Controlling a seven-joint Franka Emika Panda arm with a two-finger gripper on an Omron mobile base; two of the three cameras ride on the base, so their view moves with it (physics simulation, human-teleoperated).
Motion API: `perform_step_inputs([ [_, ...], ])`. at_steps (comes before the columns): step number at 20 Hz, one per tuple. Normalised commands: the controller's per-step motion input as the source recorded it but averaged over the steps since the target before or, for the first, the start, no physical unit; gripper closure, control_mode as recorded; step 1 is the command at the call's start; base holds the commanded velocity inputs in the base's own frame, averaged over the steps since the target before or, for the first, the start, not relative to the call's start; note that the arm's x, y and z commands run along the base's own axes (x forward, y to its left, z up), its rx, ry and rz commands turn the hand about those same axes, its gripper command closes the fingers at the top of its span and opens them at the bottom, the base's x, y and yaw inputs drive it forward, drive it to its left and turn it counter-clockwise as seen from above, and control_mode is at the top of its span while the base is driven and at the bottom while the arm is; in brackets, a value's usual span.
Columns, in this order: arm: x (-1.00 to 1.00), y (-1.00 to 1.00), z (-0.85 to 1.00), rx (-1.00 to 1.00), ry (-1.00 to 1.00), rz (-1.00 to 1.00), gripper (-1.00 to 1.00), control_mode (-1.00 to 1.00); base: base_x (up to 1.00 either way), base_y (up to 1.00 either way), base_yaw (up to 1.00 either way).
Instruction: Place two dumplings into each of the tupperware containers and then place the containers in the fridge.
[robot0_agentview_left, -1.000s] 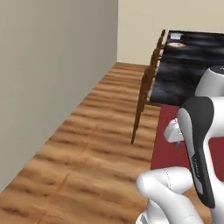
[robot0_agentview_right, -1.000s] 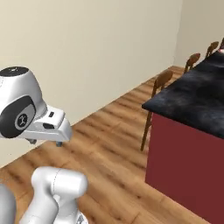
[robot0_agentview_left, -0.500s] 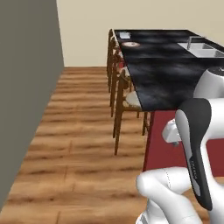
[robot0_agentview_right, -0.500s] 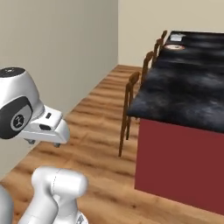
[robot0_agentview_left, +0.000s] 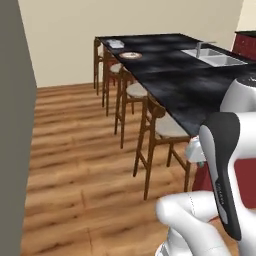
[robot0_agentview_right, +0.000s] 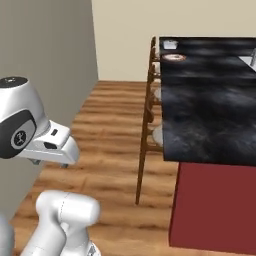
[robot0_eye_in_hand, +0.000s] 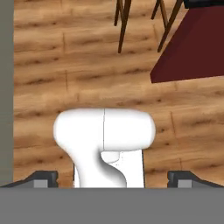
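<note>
At the far end of the black island counter lies a white rectangular tupperware container, also far off in the right base view. Just in front of it sits a round red-rimmed plate with something brownish on it, too small to tell as dumplings. My gripper points down at the wooden floor, well short of the counter. It is open, with its fingertips wide apart and nothing between them. A tall flat grey surface rises at my left; no handle shows, so I cannot tell whether it is the fridge.
Several wooden chairs line the left side of the island. A sink with a faucet is set into the counter at the right. The island's dark red side stands close ahead. Open wooden floor lies between the grey surface and the chairs.
The whole picture has swung: the base has turned, so the island and its chairs now run lengthwise through both base views. The arm keeps its posture.
</note>
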Motion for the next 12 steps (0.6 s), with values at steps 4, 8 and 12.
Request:
perform_step_inputs([
  [4,0.00,0.00,0.00,0.00,0.00,0.00,-1.00,1.00,1.00,1.00,-0.38],
  [8,0.00,0.00,0.00,0.00,0.00,0.00,-1.00,1.00,1.00,1.00,-0.38],
  [12,0.00,0.00,0.00,0.00,0.00,0.00,-1.00,1.00,1.00,0.85,-0.34],
])
